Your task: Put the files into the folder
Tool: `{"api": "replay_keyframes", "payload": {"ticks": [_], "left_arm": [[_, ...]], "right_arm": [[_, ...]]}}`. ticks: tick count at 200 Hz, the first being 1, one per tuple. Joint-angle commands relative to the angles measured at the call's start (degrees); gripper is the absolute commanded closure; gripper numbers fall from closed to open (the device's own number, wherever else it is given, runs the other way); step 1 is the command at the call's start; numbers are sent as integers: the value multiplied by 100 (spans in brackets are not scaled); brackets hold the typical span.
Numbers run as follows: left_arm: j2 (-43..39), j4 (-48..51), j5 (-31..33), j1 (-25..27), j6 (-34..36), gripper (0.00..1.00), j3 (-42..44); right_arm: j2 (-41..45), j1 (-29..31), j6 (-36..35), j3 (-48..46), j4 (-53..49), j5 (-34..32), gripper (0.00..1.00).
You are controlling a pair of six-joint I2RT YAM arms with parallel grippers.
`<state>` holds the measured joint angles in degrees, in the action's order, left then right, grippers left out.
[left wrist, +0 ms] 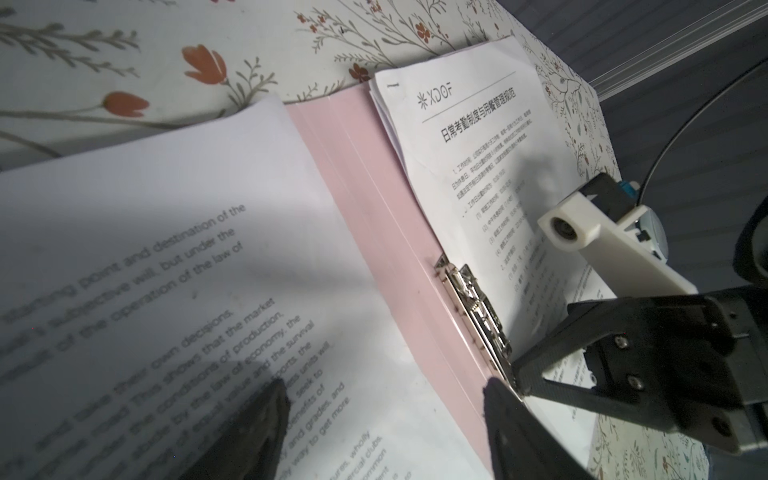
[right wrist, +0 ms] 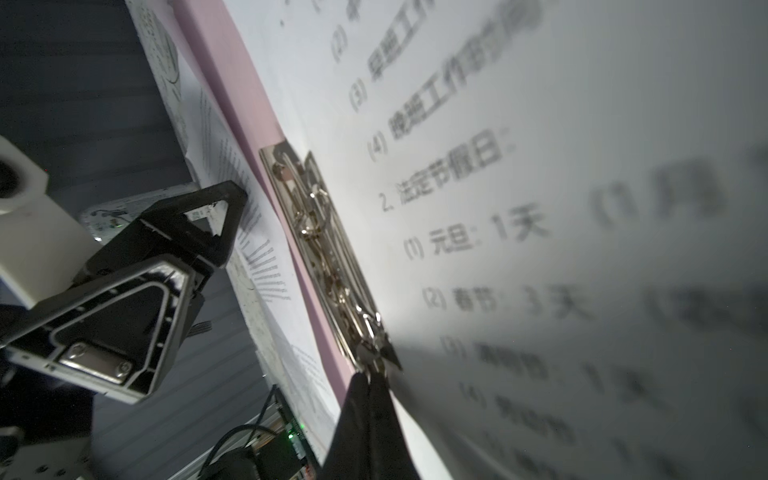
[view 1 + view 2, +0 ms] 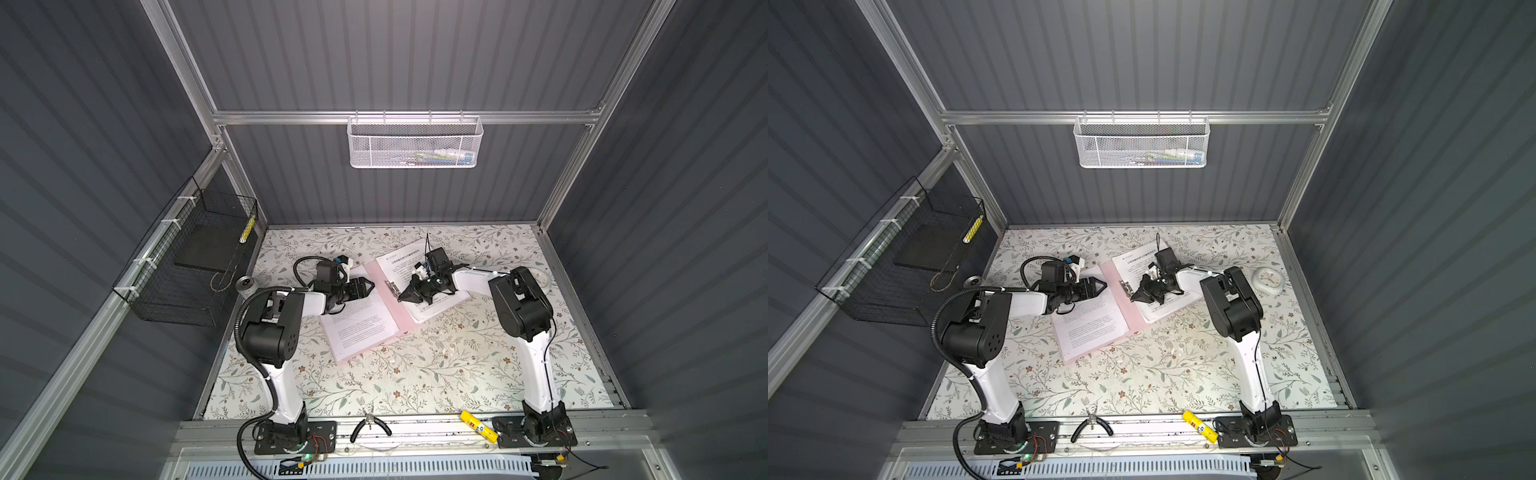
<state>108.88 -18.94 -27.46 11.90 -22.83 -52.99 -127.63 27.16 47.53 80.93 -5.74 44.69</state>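
The pale pink folder [image 3: 400,316] lies open and flat on the floral surface [image 3: 415,374], metal clip [image 1: 473,307] at its spine, with a plain-text sheet [image 3: 357,328] on its left leaf and bold-headed files [image 3: 401,266] on its right.

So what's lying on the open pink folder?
Printed sheets cover one half of the folder, a headed stack the other; the metal clip shows between. Anything beneath is covered.
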Motion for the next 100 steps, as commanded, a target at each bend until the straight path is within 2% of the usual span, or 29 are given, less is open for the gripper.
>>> {"api": "replay_keyframes", "payload": {"ticks": [1, 26, 53, 67, 92, 100], "left_arm": [[298, 602, 83, -39, 59, 24, 52], [284, 593, 74, -39, 85, 23, 46], [225, 567, 41, -39, 78, 18, 34], [109, 603, 22, -39, 73, 15, -30], [-202, 841, 121, -39, 103, 8, -151], [-365, 909, 201, -39, 108, 7, -173]], "right_arm": [[-28, 93, 1087, -711, 623, 139, 100], [265, 99, 1744, -1140, 1318, 259, 100], [543, 98, 1850, -1377, 1242, -111, 100], [748, 89, 1826, -1480, 1220, -312, 97], [1079, 63, 1537, -1484, 910, -609, 76], [1185, 61, 1463, -1499, 852, -659, 66]]}}
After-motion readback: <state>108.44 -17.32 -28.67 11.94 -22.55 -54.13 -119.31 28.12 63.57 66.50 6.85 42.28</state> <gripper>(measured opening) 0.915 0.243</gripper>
